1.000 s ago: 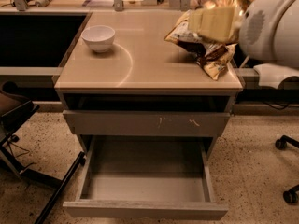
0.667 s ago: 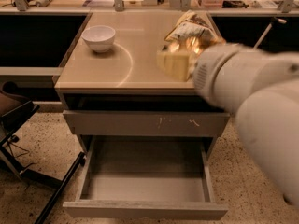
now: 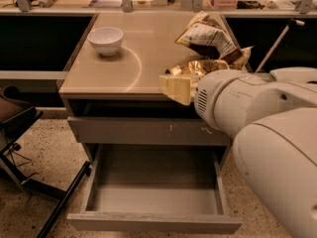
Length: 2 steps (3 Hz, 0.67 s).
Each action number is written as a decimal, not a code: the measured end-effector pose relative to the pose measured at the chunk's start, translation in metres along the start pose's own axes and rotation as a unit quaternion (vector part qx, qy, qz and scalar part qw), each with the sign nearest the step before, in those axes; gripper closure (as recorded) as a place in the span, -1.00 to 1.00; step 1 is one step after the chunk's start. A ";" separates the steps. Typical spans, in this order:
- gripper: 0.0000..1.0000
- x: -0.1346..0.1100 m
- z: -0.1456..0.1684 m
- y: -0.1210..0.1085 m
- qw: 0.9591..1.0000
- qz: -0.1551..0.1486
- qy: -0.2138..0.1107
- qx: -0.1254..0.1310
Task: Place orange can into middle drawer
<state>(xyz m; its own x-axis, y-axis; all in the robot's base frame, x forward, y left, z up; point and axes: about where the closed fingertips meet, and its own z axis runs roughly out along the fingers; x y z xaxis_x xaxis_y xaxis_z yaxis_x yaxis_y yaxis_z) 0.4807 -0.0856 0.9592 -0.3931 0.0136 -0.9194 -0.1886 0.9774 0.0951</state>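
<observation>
Orange can (image 3: pixel 194 67) — just behind the jaws of the gripper (image 3: pixel 176 88), touching or nearly so | open middle drawer (image 3: pixel 153 223) well below them | can: shiny orange-gold, partly hidden | jaws — shut, hold cannot be told

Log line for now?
gripper: at front edge of tan table, beside small shiny orange-gold can | can: not yet in drawer | wide shallow grey middle drawer: open, nothing inside
</observation>
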 end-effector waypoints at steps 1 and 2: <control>1.00 0.035 0.004 -0.009 1.000 0.005 0.016 0.010; 1.00 0.119 0.005 -0.029 0.997 0.022 0.067 0.031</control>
<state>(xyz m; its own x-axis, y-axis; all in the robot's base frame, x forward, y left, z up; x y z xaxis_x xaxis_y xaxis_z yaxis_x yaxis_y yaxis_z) 0.4441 -0.1117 0.8449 -0.5170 0.0322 -0.8554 -0.1148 0.9877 0.1066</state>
